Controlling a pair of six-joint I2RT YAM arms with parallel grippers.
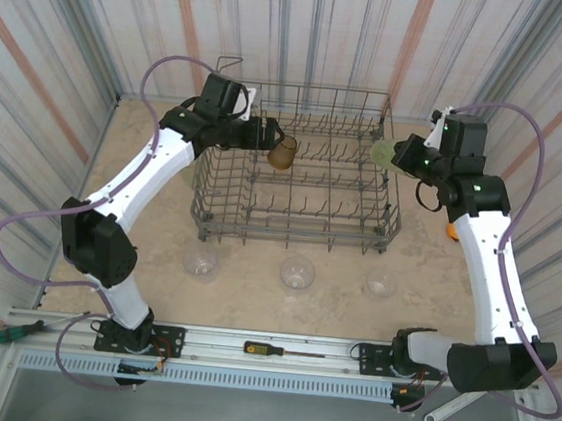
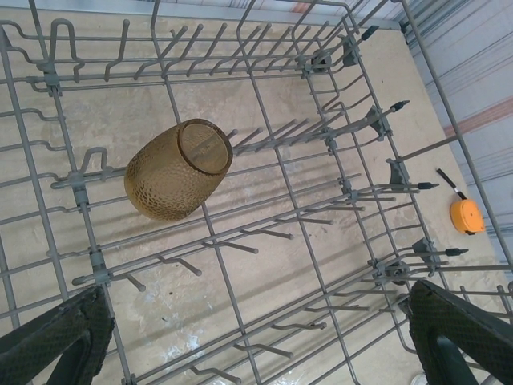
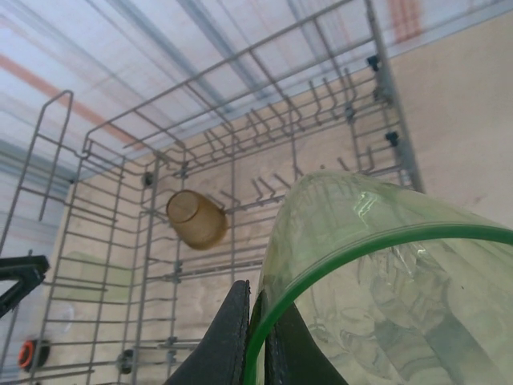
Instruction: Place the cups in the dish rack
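Right pincer point(image 3: 258, 321): green cup point(image 3: 377, 281) — rack point(image 1: 299, 235): amber cup point(image 2: 178, 170).

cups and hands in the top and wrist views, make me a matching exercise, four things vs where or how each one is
Things:
1. amber cup
2. pale green cup
3. clear cups
4. left hand

States:
a. standing on the table in front of the rack
b. open, holding nothing
c. pinched at its rim by the right hand
d. on its side inside the dish rack

Pairs: 1-d, 2-c, 3-a, 4-b
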